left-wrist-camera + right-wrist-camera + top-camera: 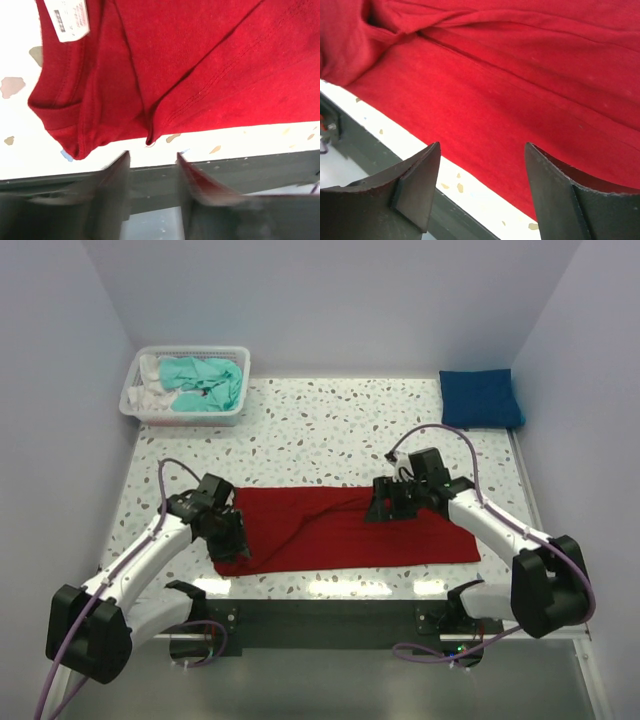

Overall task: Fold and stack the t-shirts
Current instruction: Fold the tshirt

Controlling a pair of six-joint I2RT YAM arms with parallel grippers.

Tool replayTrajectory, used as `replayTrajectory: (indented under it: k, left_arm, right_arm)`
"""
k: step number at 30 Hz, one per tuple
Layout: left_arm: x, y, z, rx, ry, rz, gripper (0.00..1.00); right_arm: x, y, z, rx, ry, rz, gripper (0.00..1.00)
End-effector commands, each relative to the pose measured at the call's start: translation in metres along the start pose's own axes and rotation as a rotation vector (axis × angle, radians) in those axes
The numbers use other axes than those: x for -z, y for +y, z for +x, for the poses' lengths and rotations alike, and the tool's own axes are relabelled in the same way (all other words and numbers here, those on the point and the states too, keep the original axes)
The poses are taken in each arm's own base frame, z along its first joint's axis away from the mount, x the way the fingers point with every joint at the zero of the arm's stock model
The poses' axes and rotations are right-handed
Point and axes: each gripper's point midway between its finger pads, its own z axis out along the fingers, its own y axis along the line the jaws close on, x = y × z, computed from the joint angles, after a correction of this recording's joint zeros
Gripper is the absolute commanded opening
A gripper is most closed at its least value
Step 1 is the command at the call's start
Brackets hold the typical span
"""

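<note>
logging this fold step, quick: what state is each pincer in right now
left pincer: open, holding nothing, beside the red t-shirt.
right pincer: open wide, holding nothing, over the red t-shirt.

You are looking at a robot lab cell: plain pale walls (pixel 330 300) box in a speckled table (pixel 330 430), with a left arm (pixel 150 555) and right arm (pixel 490 520) bolted at its near edge.

Deep red t-shirt (pixel 340 530), speckled table (pixel 330 430)
</note>
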Motion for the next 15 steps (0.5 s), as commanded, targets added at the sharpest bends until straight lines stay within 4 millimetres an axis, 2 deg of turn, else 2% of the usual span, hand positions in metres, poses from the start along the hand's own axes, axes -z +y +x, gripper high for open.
replayTrajectory:
  k: [1,4,7,9,10,12,13,14,15]
  left_arm:
    - [0.019,-0.015,-0.026,-0.015,-0.115,0.033,0.5]
    - [0.035,-0.032,-0.049,-0.031,-0.218,0.093,0.64]
    - [0.041,-0.043,-0.071,-0.026,-0.307,0.118,0.65]
    - [0.042,-0.05,-0.086,-0.018,-0.362,0.135,0.57]
    - [0.038,-0.048,-0.093,-0.011,-0.375,0.112,0.44]
    - [0.034,-0.051,-0.11,-0.003,-0.418,0.104,0.32]
    - [0.025,-0.046,-0.117,0.006,-0.421,0.066,0.23]
    - [0.021,-0.045,-0.124,0.014,-0.427,0.058,0.2]
    - [0.018,-0.047,-0.135,0.018,-0.448,0.066,0.17]
  right_arm:
    - [-0.003,0.027,-0.027,0.058,-0.049,-0.125,0.72]
    - [-0.008,0.042,-0.04,0.072,-0.062,-0.18,0.73]
    - [-0.022,0.058,-0.051,0.089,-0.049,-0.228,0.73]
    - [-0.036,0.069,-0.062,0.096,-0.034,-0.258,0.71]
    - [-0.042,0.079,-0.062,0.111,-0.02,-0.277,0.71]
    - [-0.058,0.095,-0.07,0.132,-0.004,-0.309,0.69]
    - [-0.061,0.105,-0.082,0.149,-0.016,-0.323,0.68]
    - [-0.067,0.111,-0.083,0.158,-0.004,-0.335,0.66]
    - [-0.084,0.11,-0.076,0.144,0.045,-0.341,0.64]
